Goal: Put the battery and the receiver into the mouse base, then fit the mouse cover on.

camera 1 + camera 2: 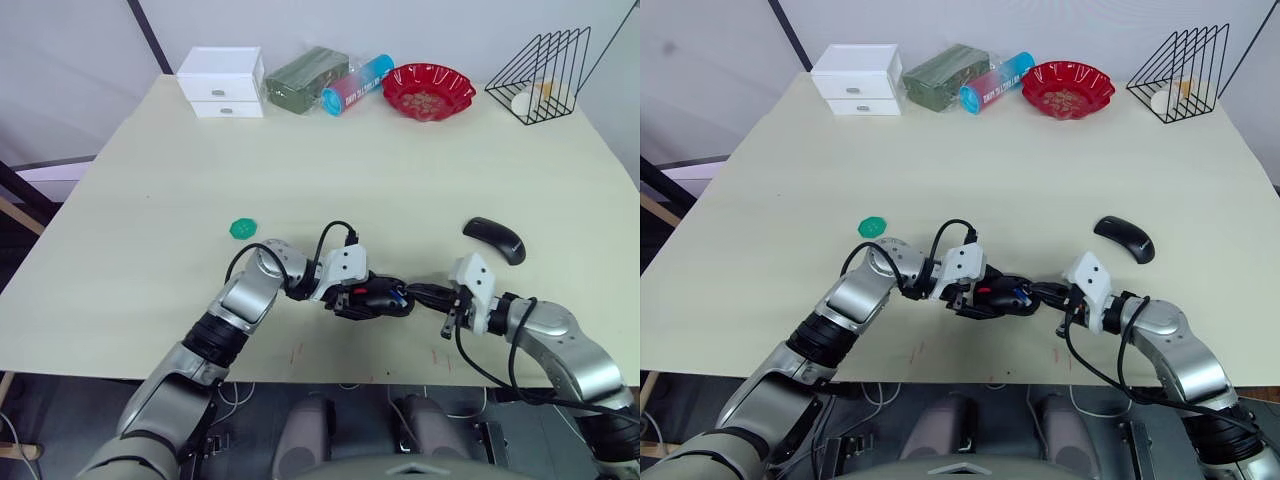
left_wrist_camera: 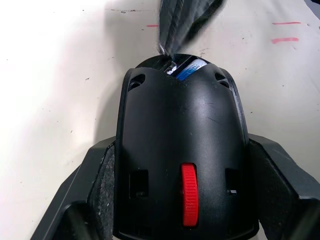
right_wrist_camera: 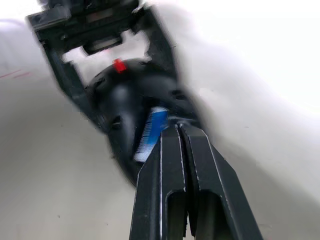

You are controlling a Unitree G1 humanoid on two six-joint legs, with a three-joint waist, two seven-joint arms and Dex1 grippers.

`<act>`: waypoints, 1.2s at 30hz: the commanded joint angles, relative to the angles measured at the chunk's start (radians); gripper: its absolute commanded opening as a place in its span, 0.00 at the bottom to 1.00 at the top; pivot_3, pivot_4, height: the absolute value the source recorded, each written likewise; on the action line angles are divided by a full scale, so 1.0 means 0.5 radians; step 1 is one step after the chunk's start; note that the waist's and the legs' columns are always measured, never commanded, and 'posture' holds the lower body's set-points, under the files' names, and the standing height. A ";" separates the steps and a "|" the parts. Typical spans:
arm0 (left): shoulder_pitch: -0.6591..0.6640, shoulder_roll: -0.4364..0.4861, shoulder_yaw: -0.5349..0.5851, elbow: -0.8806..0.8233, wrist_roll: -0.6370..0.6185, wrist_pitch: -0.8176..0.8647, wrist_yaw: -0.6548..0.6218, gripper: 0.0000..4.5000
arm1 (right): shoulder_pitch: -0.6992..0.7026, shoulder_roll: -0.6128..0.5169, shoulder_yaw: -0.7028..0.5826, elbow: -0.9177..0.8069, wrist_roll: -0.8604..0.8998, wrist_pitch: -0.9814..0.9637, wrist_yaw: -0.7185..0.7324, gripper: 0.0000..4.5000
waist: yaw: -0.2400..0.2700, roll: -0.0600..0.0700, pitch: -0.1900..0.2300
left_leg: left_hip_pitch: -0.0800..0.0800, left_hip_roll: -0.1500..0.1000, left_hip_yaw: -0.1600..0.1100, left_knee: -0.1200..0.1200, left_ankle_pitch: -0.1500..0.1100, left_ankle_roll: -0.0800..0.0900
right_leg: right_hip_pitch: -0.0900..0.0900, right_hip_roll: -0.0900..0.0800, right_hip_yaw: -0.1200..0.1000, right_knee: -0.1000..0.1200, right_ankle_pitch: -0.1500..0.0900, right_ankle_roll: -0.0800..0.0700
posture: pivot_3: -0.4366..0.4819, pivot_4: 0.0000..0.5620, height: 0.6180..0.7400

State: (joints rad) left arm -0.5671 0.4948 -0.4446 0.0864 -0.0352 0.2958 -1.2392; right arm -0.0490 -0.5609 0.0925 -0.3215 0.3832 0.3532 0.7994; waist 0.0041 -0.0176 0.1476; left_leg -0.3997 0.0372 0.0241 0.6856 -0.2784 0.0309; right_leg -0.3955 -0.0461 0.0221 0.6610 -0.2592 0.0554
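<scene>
Looking from the head, the left gripper (image 1: pixel 372 297) clamps the mouse base (image 1: pixel 380 298) near the table's (image 1: pixel 150 230) near edge; the mouse cover (image 1: pixel 495 239) lies far-right. In the left wrist view, the battery (image 2: pixel 190 69) sits in its bay. In the right wrist view, the right gripper (image 3: pixel 175 131), fingers together, moves beside the battery; press gently, straight down.

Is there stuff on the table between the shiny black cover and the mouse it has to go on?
One thing: the right gripper and its arm lie between the mouse cover and the mouse base, which the left gripper grips.
</scene>
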 commanded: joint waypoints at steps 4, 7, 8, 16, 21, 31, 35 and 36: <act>0.014 0.013 -0.059 -0.019 0.019 -0.006 -0.049 0.66 | 0.202 -0.085 -0.294 -0.017 0.075 -0.306 0.169 0.01 | 0.007 0.000 0.000 | 0.000 0.000 0.000 -0.001 0.000 0.000 | 0.000 0.000 0.000 0.000 0.000 0.000 | 0.48 0.27 1.00; 0.016 0.013 -0.057 -0.022 0.018 -0.007 -0.048 0.66 | 0.305 -0.150 -0.362 0.005 0.062 -0.381 0.239 0.01 | 0.009 0.000 0.000 | 0.000 0.000 0.001 0.000 0.000 0.000 | 0.000 0.000 0.000 0.000 0.000 0.000 | 0.48 0.27 1.00; 0.014 0.011 -0.057 -0.018 0.019 -0.009 -0.047 0.66 | 0.364 -0.175 -0.416 0.032 0.080 -0.448 0.302 0.01 | 0.010 0.001 0.000 | 0.000 0.000 0.001 0.000 0.000 0.000 | 0.000 0.000 0.001 0.000 0.000 0.000 | 0.48 0.27 1.00; 0.007 0.015 -0.049 -0.009 0.022 -0.012 -0.047 0.66 | 0.561 -0.264 -0.705 0.235 0.193 -0.755 0.596 0.01 | 0.013 0.001 0.001 | 0.001 0.000 0.002 -0.001 0.000 0.000 | 0.000 0.000 0.002 0.000 0.000 0.000 | 0.48 0.27 1.00; 0.007 0.023 -0.050 -0.006 0.027 -0.022 -0.050 0.66 | 0.563 -0.272 -0.819 0.357 0.357 -0.921 0.863 0.01 | 0.012 0.002 0.001 | 0.001 0.000 0.002 -0.001 0.000 0.000 | 0.000 0.000 0.002 0.000 0.000 0.000 | 0.48 0.27 1.00; 0.003 0.021 -0.044 0.000 0.028 -0.023 -0.045 0.66 | 0.579 -0.311 -0.954 0.458 0.524 -0.933 1.090 0.85 | 0.014 0.002 0.001 | 0.001 0.000 0.003 -0.001 0.000 0.000 | 0.000 0.000 0.003 0.000 0.000 0.000 | 0.48 0.27 1.00; 0.002 0.020 -0.043 -0.003 0.029 -0.020 -0.043 0.66 | 0.583 -0.316 -0.971 0.475 0.547 -0.921 1.160 1.00 | 0.014 0.002 0.001 | 0.001 0.000 0.002 -0.001 0.000 0.000 | 0.000 0.000 0.003 0.000 0.000 0.000 | 0.48 0.27 1.00; 0.001 0.019 -0.042 -0.007 0.026 -0.014 -0.042 0.66 | 0.587 -0.318 -0.975 0.481 0.550 -0.926 1.184 1.00 | 0.014 0.002 0.001 | 0.001 0.000 0.002 -0.001 0.000 0.000 | 0.000 0.000 0.003 0.000 0.000 0.000 | 0.48 0.27 1.00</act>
State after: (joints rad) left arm -0.5671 0.4957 -0.4465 0.0887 -0.0329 0.2853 -1.2473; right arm 0.2399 -0.7063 -0.3622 -0.0692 0.6369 -0.0937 1.3723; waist 0.0110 -0.0165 0.1483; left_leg -0.3989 0.0373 0.0253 0.6853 -0.2784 0.0309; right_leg -0.3953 -0.0461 0.0236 0.6609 -0.2593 0.0554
